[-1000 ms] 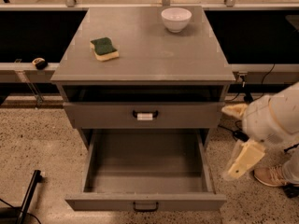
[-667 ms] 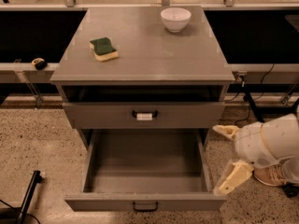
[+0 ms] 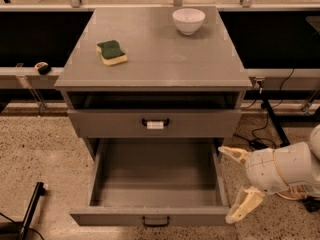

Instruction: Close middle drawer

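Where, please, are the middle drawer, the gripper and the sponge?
middle drawer (image 3: 155, 176): camera view, on its bare inner floor.
gripper (image 3: 226, 185): camera view, midway between its open fingertips, beside the drawer's right wall.
sponge (image 3: 111, 52): camera view, on its green top face.

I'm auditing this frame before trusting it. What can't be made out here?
Camera view:
- The gripper is open beside the middle drawer's right front corner; whether its lower finger touches the drawer front is unclear.
- The arm is cut off by the right edge.
- Anything below the middle drawer is hidden by it.
- The slot under the cabinet top is lost in shadow.
- The white tag: print too small.
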You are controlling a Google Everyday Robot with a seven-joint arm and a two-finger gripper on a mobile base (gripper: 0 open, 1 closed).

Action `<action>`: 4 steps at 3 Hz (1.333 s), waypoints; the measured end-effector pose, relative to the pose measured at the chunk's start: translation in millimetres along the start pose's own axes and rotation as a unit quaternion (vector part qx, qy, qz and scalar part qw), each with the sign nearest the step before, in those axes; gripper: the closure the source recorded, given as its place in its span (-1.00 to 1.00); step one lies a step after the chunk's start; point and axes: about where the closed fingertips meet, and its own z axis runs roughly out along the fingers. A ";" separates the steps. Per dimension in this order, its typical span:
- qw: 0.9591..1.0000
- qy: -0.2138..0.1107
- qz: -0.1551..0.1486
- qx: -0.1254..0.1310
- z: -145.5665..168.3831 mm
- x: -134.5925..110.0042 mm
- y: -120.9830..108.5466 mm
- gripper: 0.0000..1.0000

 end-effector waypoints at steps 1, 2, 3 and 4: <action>1.000 0.004 0.009 -0.005 13.8 12.7 -0.3 -1.00; 0.999 -0.037 0.015 0.009 56.2 41.7 11.9 -1.00; 0.995 -0.090 -0.032 0.023 92.1 63.6 20.3 -1.00; 0.993 -0.099 -0.060 0.020 101.6 67.4 25.2 -1.00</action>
